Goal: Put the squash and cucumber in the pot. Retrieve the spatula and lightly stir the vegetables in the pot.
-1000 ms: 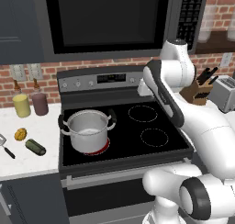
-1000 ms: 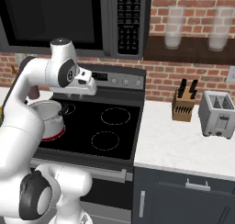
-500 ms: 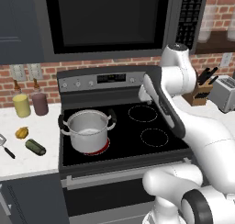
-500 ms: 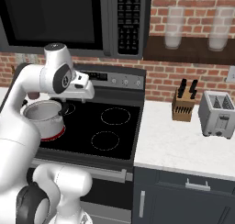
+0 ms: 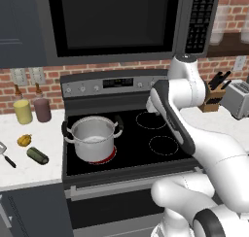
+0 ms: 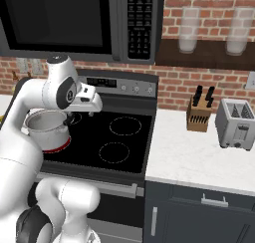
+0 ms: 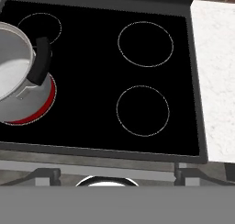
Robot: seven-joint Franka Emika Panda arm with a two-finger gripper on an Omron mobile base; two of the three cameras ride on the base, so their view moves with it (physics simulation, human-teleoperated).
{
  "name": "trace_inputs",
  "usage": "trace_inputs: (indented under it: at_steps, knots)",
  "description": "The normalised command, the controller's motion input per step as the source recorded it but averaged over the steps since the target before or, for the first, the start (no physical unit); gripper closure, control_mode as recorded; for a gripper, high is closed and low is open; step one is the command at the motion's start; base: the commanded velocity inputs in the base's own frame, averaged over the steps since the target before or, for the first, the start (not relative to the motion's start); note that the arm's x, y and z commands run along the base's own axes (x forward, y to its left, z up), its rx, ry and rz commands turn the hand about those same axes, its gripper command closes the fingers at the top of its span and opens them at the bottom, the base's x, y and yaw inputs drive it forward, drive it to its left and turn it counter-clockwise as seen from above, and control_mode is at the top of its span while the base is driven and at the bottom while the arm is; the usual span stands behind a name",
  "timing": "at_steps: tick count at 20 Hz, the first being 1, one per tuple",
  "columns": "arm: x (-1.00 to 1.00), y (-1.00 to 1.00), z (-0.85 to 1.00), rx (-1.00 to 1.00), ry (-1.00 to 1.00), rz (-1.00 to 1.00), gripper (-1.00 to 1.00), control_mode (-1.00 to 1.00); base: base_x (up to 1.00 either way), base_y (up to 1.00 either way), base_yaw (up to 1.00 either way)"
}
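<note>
The steel pot (image 5: 92, 139) stands on the stove's front left burner and looks empty; the right base view shows the pot (image 6: 47, 128) too. On the white counter to its left lie the yellow-orange squash (image 5: 24, 140), the dark green cucumber (image 5: 37, 155) and the spatula (image 5: 5, 153) near the edge. My gripper (image 6: 82, 115) hangs over the middle of the stove, to the right of the pot (image 7: 13, 81). Seen from the hand, the gripper (image 7: 117, 175) is open, jaws wide apart with nothing between them.
A yellow bottle (image 5: 22, 111) and a purple jar (image 5: 42, 110) stand at the back of the left counter. A knife block (image 6: 199, 116) and a toaster (image 6: 238, 123) sit on the right counter. The microwave (image 5: 116, 22) hangs low over the stove (image 7: 92, 58).
The jaws have opened from partly closed to wide apart. The hand has sunk slightly over the stove and the arm's elbow has shifted. Pot and cucumber have not moved, but the squash has rolled slightly to the right.
</note>
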Motion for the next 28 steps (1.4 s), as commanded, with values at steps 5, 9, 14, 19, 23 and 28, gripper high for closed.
trace_inputs:
  at_steps: [5,9,14,19,23,28]
  knots:
    - [0.00,0.00,0.00,0.00,0.00,0.00,-1.00,-1.00,0.00,0.00,0.00]
    - [-0.01,0.00,0.00,0.00,0.00,0.00,-1.00,-1.00,0.00,0.00,0.00]
    - [0.00,0.00,0.00,0.00,0.00,0.00,-1.00,1.00,-0.03,0.00,0.00]
    - [0.00,0.00,0.00,0.00,0.00,0.00,-1.00,1.00,-0.12,0.04,0.00]
    - [0.00,0.00,0.00,0.00,0.00,0.00,-1.00,1.00,-0.06,0.02,0.00]
    - [0.00,0.00,0.00,0.00,0.00,0.00,-1.00,1.00,-0.05,0.21,-0.01]
